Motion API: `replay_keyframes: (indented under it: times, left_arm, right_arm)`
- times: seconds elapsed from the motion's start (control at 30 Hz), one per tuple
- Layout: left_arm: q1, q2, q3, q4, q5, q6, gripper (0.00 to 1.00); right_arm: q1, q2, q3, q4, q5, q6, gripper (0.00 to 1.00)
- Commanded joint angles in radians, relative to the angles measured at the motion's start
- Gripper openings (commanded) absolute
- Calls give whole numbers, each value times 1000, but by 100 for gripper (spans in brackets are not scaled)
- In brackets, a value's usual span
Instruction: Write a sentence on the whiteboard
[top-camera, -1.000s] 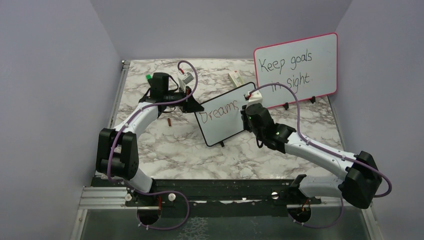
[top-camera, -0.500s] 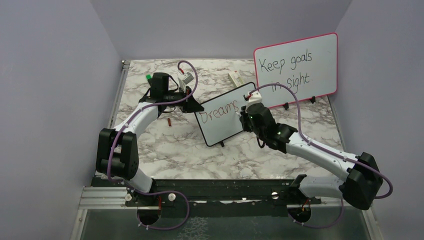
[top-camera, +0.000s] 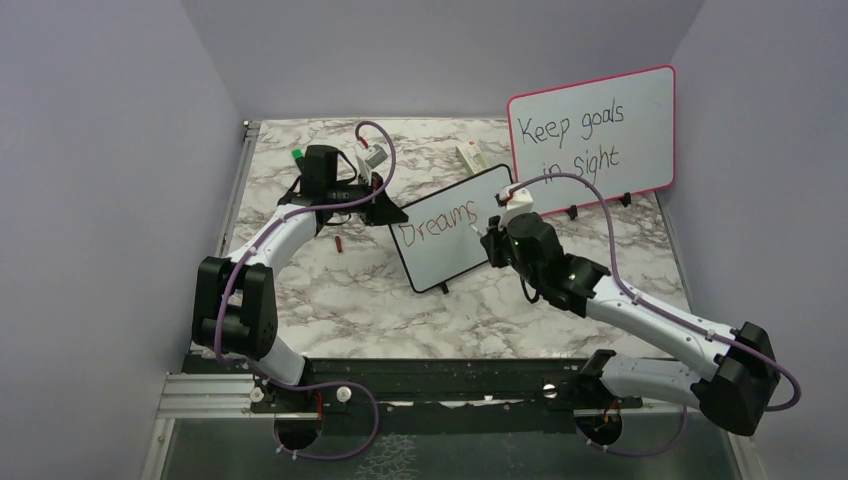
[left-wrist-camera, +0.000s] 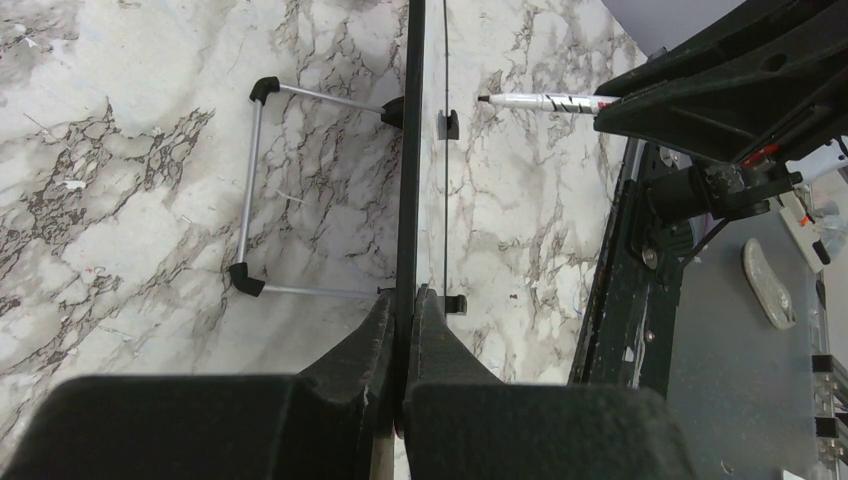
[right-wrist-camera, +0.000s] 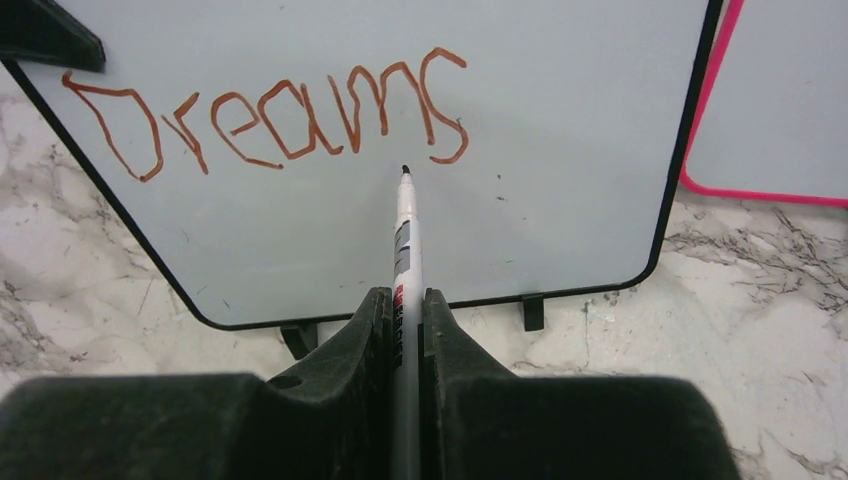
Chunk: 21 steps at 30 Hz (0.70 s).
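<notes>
The whiteboard (top-camera: 445, 255), standing on the table (top-camera: 330, 290), is pinched at its left edge by the left gripper (left-wrist-camera: 405, 320), likely to steady it against writing pressure. Of the sentence (right-wrist-camera: 270, 115), only "Dreams" is written. The marker (right-wrist-camera: 405, 235) is clamped in the right gripper (right-wrist-camera: 405, 310), with its tip just off the board beneath.

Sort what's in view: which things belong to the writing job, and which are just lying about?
In the job: whiteboard, pinched by left tool; marker in right tool; red "Dreams".
Lying about: pink-framed board; small red-brown piece; white object behind.
</notes>
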Motion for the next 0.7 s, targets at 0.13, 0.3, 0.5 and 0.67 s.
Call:
replay_keyframes:
  times: [0.13, 0.3, 0.5, 0.67]
  left_arm:
    - [-44, 61, -47, -131, -192, 77, 0]
    - [-44, 66, -52, -124, -193, 72, 0]
    - [-44, 66, -55, -113, -193, 65, 0]
    - [-44, 66, -56, -111, -200, 62, 0]
  right_arm:
    - [70, -24, -27, 23, -3, 2, 1]
    - [140, -20, -25, 18, 55, 13, 1]
    - [224, -17, -26, 13, 150, 18, 1]
    - [294, 14, -24, 14, 218, 24, 1]
